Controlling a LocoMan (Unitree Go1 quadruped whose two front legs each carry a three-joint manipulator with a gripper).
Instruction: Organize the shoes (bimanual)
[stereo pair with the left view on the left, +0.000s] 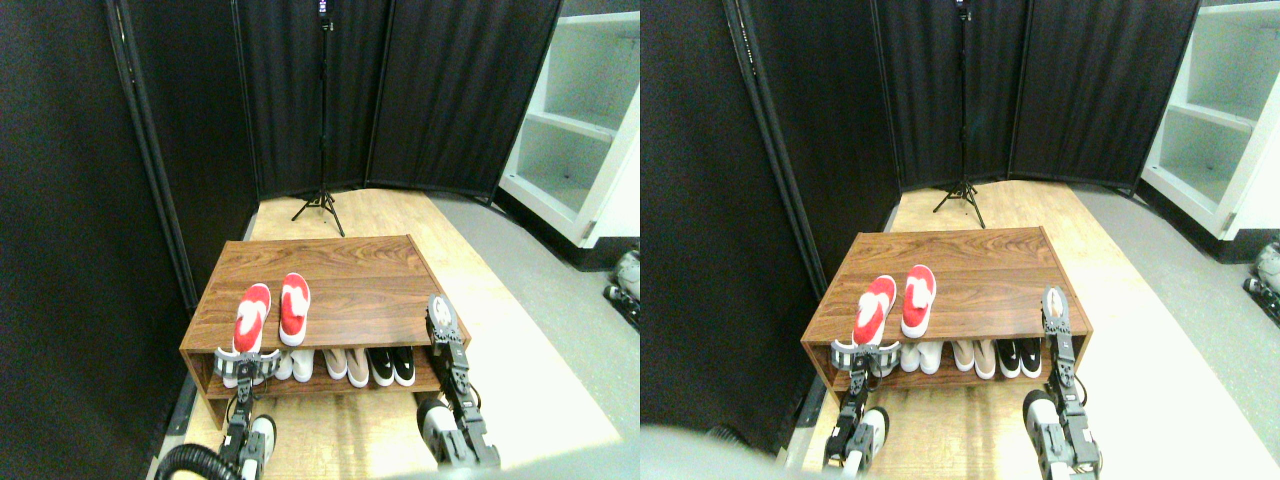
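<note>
Far left: black curtain panels wall off that side, and the rack's left end sits close against them.

Left gripper is at the heel of the left red shoe, at the front edge of the wooden shoe rack. Its pale jaws appear spread to either side of the heel, though whether they actually press on the shoe is too small to tell. The arm below is partly cut off by the bottom edge.

Both red shoes lie on the rack's top, left portion, side by side and close together. Long axes run front to back, toes pointing away from the robot toward the curtains. The left one tilts slightly, toe leaning right toward its mate, heel at or just over the front edge. The right red shoe sits a little farther back, nearly straight.

Lower shelf: white pair, beige pair, black pair in a row; only their near ends show, the rest hidden under the top board.

Right gripper stands raised at the rack's front right corner, holding nothing; jaws look closed together, but it is hard to be sure.

Behind: tripod stand. Far right: white shelving unit, cut off by the frame.
</note>
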